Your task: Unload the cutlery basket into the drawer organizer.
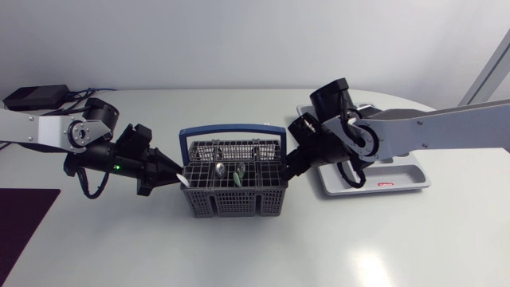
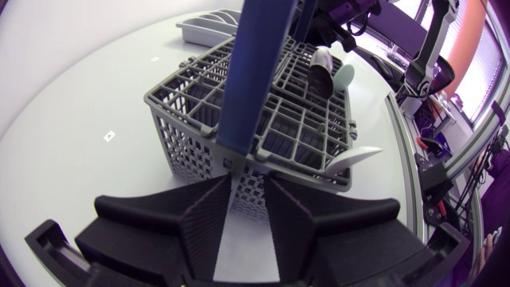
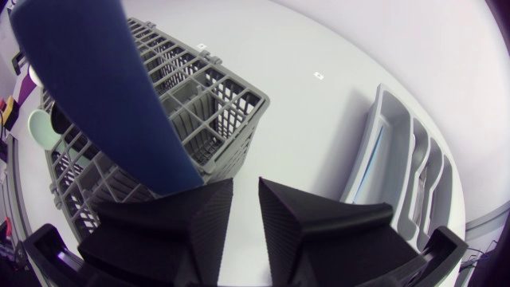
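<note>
The grey cutlery basket (image 1: pixel 235 198) with a blue handle (image 1: pixel 231 129) stands mid-table. It holds a metal spoon (image 1: pixel 219 169) and a pale green utensil (image 1: pixel 239 171). A white utensil (image 2: pixel 355 158) pokes out of its near corner. My left gripper (image 1: pixel 177 177) sits at the basket's left wall, fingers a little apart with nothing between them (image 2: pixel 249 211). My right gripper (image 1: pixel 288 169) is at the basket's right wall beside the handle's foot. It is narrowly open and empty (image 3: pixel 245 211). The grey drawer organizer (image 1: pixel 406 177) lies to the right, partly under my right arm.
A black box with cables (image 1: pixel 33 97) sits at the back left corner. A dark purple mat (image 1: pixel 24 215) lies at the front left. In the right wrist view the organizer (image 3: pixel 398 159) lies beside the gripper, away from the basket (image 3: pixel 215 112).
</note>
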Robot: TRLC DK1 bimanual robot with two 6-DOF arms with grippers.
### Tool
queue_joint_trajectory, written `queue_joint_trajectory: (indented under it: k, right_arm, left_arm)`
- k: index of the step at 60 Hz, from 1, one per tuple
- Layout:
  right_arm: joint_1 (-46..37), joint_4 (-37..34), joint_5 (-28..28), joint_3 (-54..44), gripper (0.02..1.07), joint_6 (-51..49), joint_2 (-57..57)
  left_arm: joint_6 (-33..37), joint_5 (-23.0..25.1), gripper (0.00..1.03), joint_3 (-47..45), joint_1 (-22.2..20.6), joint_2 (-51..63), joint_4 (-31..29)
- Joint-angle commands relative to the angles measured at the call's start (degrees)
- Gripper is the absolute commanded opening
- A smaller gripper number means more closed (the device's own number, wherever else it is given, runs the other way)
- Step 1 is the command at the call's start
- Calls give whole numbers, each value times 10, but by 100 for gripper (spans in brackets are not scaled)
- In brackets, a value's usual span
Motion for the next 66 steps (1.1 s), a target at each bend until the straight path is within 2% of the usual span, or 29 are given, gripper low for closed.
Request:
queue_joint_trajectory:
  k: [1, 3, 5, 14, 21, 28, 42, 52, 58, 66]
  right_arm:
    - [11, 6, -18, -19, 76, 2, -11]
    - [8, 6, -16, -31, 93, -1, -25]
    - [3, 7, -14, -44, 103, -4, -43]
    - [-45, -4, -14, -90, 103, -27, -126]
    - [-79, -32, -38, -117, 103, -42, -196]
    - [-89, -42, -44, -140, 103, -48, -235]
    - [-62, -47, -48, -162, 103, -37, -239]
    - [-15, -61, -46, -178, 102, -29, -249]
    - [17, -43, -26, -183, 89, -18, -228]
    - [30, -14, -20, -167, 54, -9, -182]
  left_arm:
    - [1, 30, 49, 8, 5, 6, 12]
    - [1, 30, 57, 8, 20, 5, 15]
    - [1, 30, 66, 8, 35, 0, 17]
    - [17, 33, 86, 6, 108, -19, 14]
    - [57, 33, 89, -31, 136, -85, 2]
    - [89, 32, 89, -57, 137, -142, -27]
    - [108, 12, 89, -94, 89, -165, -40]
    - [135, -24, 86, -122, 58, -163, -39]
    - [140, -29, 86, -117, 57, -141, -31]
    - [131, -29, 86, -97, 36, -118, -30]
